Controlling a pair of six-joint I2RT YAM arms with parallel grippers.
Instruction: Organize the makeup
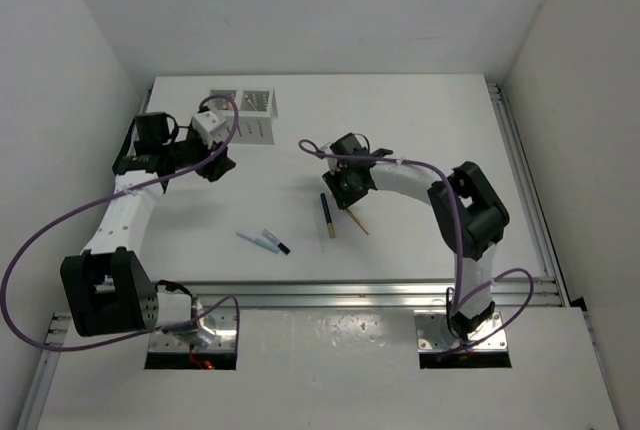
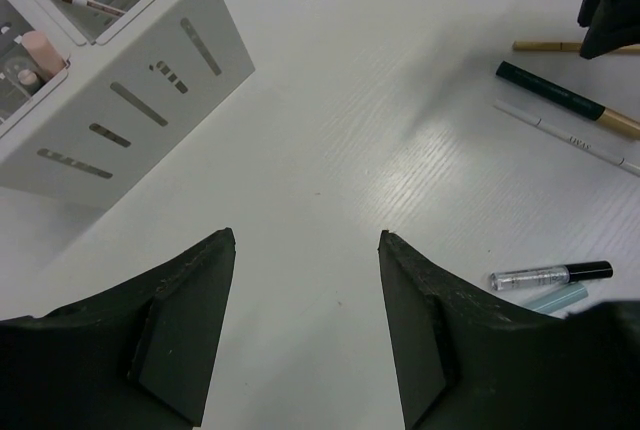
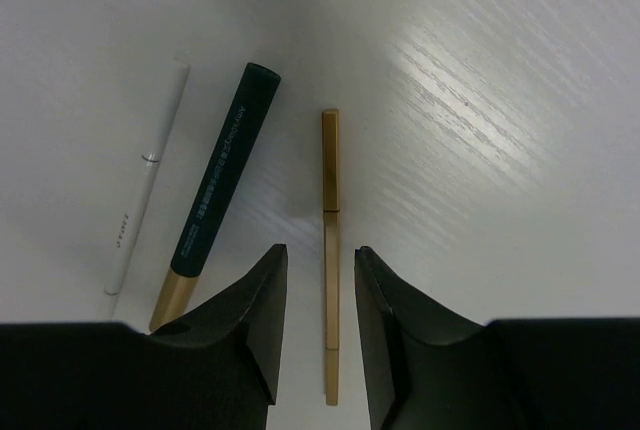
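My right gripper (image 3: 320,250) is open with its fingers on either side of a slim tan stick (image 3: 330,180) lying on the table, a small gap on each side. Beside it lie a dark stick with a gold end (image 3: 220,185) and a thin white stick (image 3: 145,180). In the top view the right gripper (image 1: 347,190) is over the far end of the tan stick (image 1: 359,221). My left gripper (image 1: 215,165) is open and empty above bare table (image 2: 306,235). A clear tube with a black cap (image 2: 550,275) and a pale blue stick (image 2: 555,297) lie to its right.
The white slotted two-compartment box (image 1: 243,110) stands at the back left, just beyond the left gripper. In the left wrist view the box (image 2: 130,80) holds a pink stick (image 2: 40,50) and a thin stick with a dark red end (image 2: 85,0). Rails run along the table's near and right edges.
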